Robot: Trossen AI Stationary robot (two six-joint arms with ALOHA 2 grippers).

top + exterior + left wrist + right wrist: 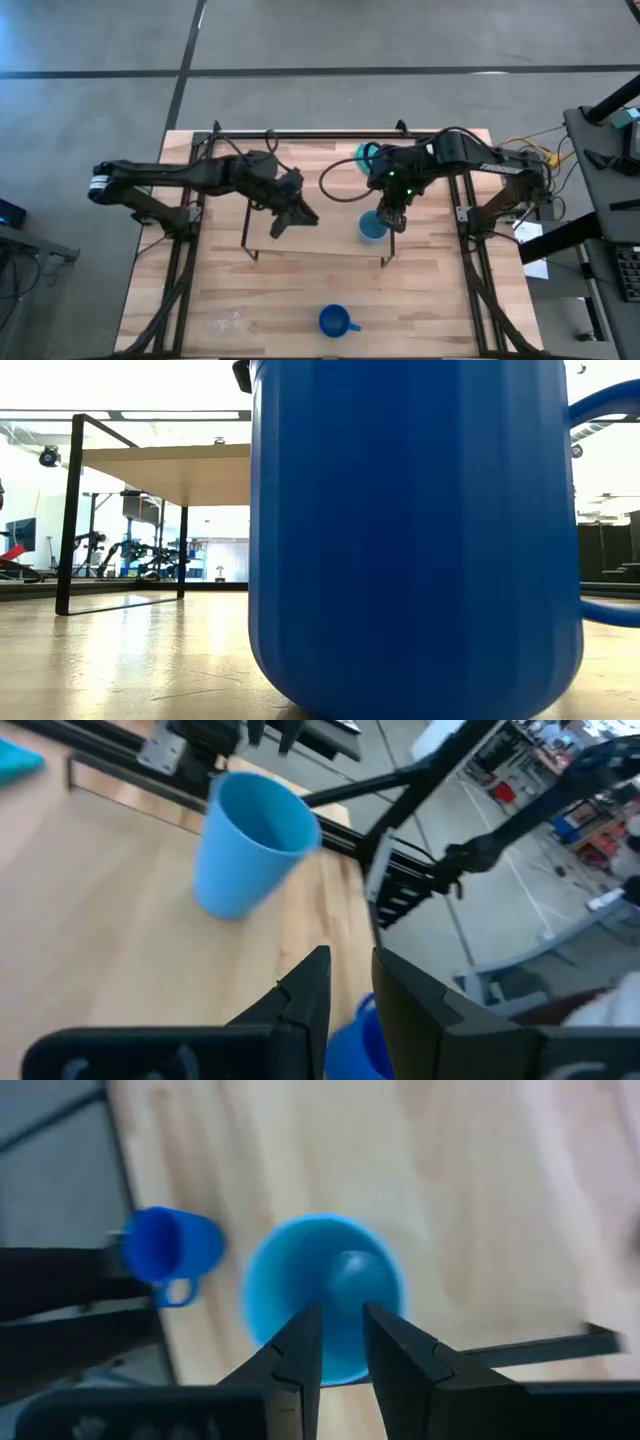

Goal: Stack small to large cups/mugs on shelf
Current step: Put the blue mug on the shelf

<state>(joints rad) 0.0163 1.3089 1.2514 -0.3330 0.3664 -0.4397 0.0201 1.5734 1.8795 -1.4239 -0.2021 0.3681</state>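
Standing upright on the shelf (315, 235) near its right end, the light blue handleless cup (371, 226) tapers toward its base. The right gripper (391, 219) hangs directly above it, fingers nearly closed, holding nothing. The left gripper (291, 215), likewise nearly closed and empty, hovers over the shelf. The dark blue handled mug (336, 320) rests on the bench (250, 300).

The light blue handleless cup (371, 227) is standing upright with its mouth open upward on the right part of the shelf (310, 228), a low light-wood board with thin black wire legs that is sitting mid-bench. The dark blue handled mug (334, 321) is standing upright on the near part of the bench, well apart from the shelf, its handle pointing right.
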